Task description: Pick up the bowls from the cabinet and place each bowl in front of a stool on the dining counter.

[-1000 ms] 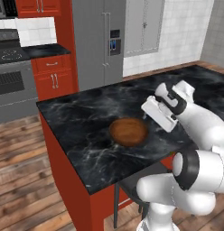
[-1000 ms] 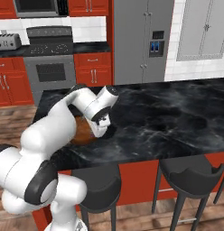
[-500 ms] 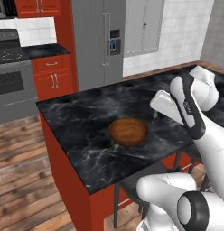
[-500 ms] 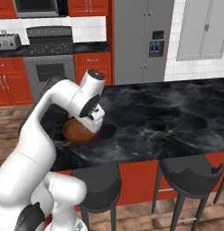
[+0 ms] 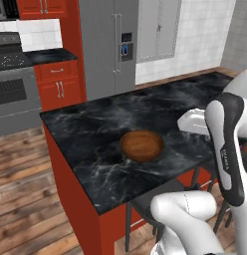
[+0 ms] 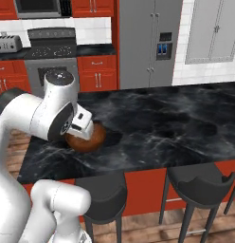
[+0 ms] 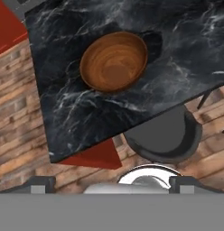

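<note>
My gripper (image 7: 109, 180) was spread wide, empty, high over the bowl (image 7: 114, 61). The bowl, glossy brown with grain rings, sat upright on the dining counter (image 5: 95, 129) near the stool (image 7: 163, 137). The arm had lifted away since the earlier frame.

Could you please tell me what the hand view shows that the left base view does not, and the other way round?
The hand view alone looks straight down into the bowl, showing its grain rings, with a stool seat directly below the counter edge beside it. The left base view alone clearly shows the grey refrigerator, the oven and the red lower cupboards beyond the island. Both show the brown bowl resting free on the black marble dining counter, near its end, above wooden flooring.
</note>
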